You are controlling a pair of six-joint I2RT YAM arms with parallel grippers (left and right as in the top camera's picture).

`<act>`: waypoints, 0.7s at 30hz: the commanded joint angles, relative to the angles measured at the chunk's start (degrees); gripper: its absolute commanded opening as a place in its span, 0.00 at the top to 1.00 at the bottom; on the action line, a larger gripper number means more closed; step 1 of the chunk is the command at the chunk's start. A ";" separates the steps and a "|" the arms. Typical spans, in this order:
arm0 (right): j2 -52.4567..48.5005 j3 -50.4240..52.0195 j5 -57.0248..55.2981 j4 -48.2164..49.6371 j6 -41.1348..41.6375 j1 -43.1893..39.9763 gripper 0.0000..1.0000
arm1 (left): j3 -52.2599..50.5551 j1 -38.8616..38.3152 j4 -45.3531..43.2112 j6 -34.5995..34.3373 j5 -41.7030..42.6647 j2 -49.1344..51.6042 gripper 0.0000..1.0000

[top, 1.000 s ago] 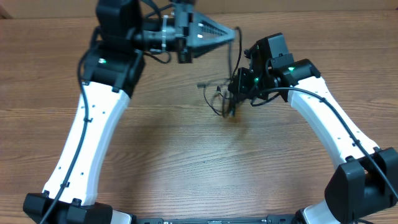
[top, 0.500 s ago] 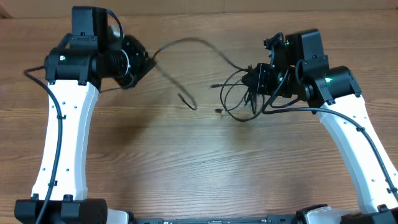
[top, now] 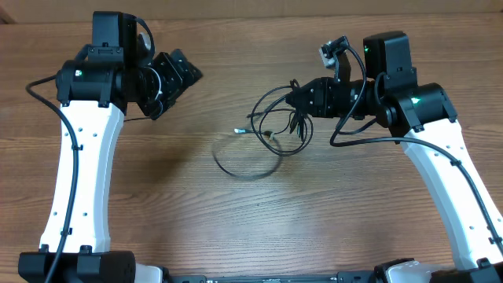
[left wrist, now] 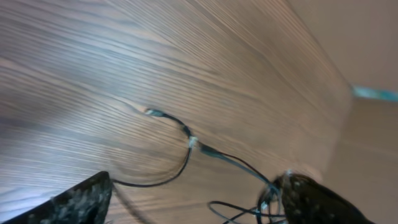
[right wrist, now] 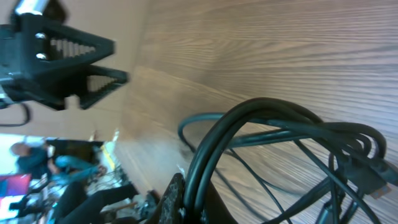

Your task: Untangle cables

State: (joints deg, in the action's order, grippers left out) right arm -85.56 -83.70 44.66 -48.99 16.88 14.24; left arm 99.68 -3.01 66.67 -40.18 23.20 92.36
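Thin black cables [top: 277, 118] hang in a tangled bundle from my right gripper [top: 295, 101], which is shut on them right of the table's centre. In the right wrist view the cables [right wrist: 261, 124] loop up out of the shut gripper [right wrist: 200, 194]. One loose cable [top: 248, 170] hangs in a loop above the wood, its small plug end [top: 240, 131] pointing left. My left gripper [top: 179, 88] hovers at the far left, open and holding nothing. The left wrist view shows its fingers [left wrist: 81, 200] spread wide around that loose cable [left wrist: 186, 140] hanging further off above the table.
The table is bare wood [top: 259, 228]. Both white arms rise from bases at the near edge, the left arm [top: 78, 181] and the right arm [top: 448, 189]. Thicker black wires run along each arm.
My left gripper has opened and let go of the cable it was pulling; that cable now hangs from the right gripper in a loop. The right gripper rose with the bundle.
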 commanded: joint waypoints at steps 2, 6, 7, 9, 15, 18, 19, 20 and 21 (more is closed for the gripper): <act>0.46 -1.55 3.02 0.94 2.23 -0.07 0.96 | 0.11 -1.70 -0.04 11.89 12.85 -0.52 0.04; 0.46 -1.55 5.62 2.27 5.90 -0.07 0.96 | 0.11 -5.51 0.07 19.15 15.41 -0.52 0.00; 0.46 -1.55 7.06 2.93 5.90 -0.07 0.96 | 0.11 -6.60 0.04 20.41 15.39 -0.52 0.00; 0.46 -1.55 9.14 3.85 5.90 -0.07 0.96 | 0.11 -8.81 0.00 22.51 15.30 -0.48 0.00; 0.46 -1.55 9.51 3.80 7.39 -0.07 0.96 | 0.11 -13.44 -0.04 23.56 11.06 0.17 0.03; 0.46 -1.55 11.54 3.80 7.37 -0.07 0.96 | 0.11 -14.34 -0.11 26.95 10.86 0.96 0.11; 0.46 -1.55 12.24 3.98 7.37 -0.07 0.96 | 0.11 -14.40 -0.09 27.47 10.82 1.25 0.15; 0.46 -1.55 12.74 4.04 7.37 -0.07 0.96 | 0.09 -14.45 -0.07 27.58 10.62 1.79 0.20; 0.46 -1.55 13.03 4.07 7.37 -0.07 0.96 | 0.09 -14.43 -0.09 27.56 10.58 2.12 0.24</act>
State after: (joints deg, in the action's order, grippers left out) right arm -85.56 -83.70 54.13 -45.50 24.01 14.24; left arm 99.68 -16.91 66.65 -16.08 34.85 92.68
